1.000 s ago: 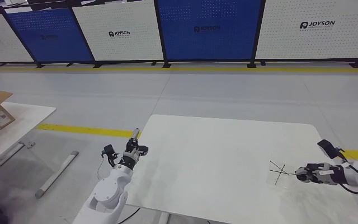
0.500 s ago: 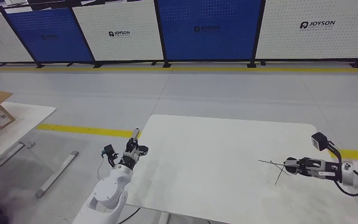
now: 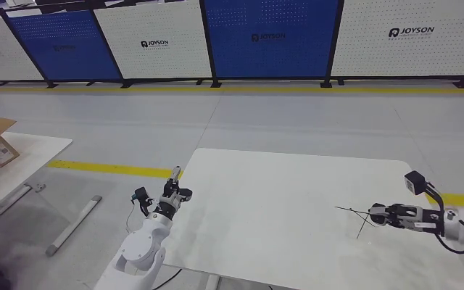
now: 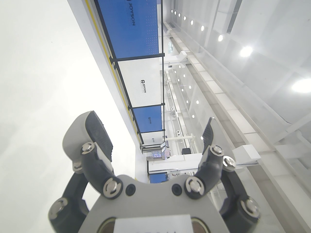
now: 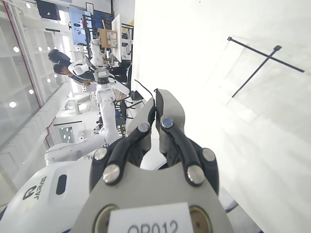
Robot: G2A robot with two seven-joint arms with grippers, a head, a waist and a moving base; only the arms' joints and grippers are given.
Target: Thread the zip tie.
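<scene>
Near the tabletop's right edge, our right gripper pinches a zip tie; left gripper gapes wide.

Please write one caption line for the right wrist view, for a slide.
Right gripper shut on a thin black tie; two crossed zip ties lie on the table.

Each zip tie looked like thin matt black plastic, the table smooth matt white, the left hand's pads ribbed black rubber.
</scene>
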